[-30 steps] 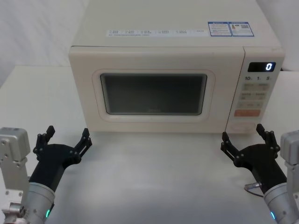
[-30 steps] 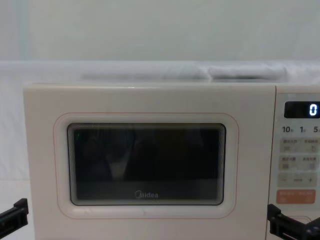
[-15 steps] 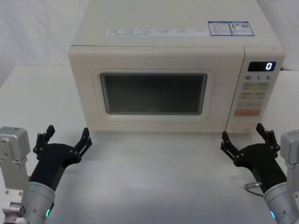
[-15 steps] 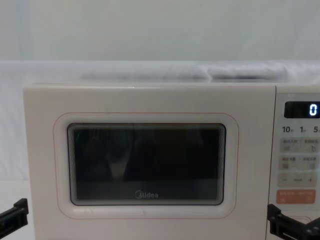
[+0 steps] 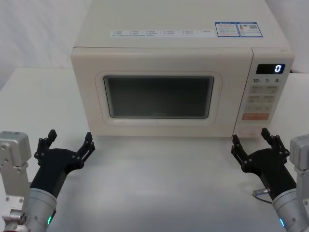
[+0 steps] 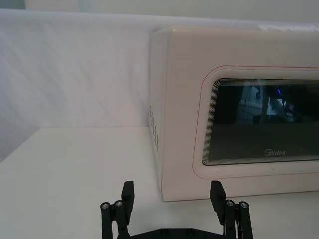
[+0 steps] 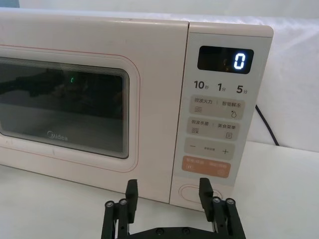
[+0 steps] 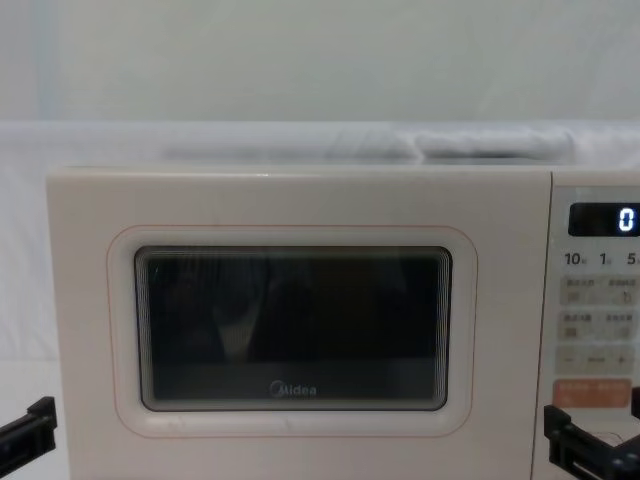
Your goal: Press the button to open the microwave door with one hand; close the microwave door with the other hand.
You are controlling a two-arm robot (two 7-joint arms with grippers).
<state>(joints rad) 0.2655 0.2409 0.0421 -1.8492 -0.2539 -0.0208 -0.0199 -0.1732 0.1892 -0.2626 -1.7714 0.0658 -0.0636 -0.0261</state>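
Cream and shut, the microwave [image 5: 178, 87] sits at the back of the white worktop [image 5: 159, 183] in the head view; the left gripper [image 5: 67, 145] hovers spread before its left corner, the right gripper [image 5: 253, 145] spread below the control panel [image 5: 265, 96]. From the right wrist, the button [image 7: 193, 193] lies just beyond the fingers [image 7: 131, 194]. From the left wrist and chest, the door [image 8: 290, 330] is closed.

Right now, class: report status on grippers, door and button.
Right gripper open, low before the button, not touching. Left gripper open, parked front-left. Door shut. Nothing in the way.
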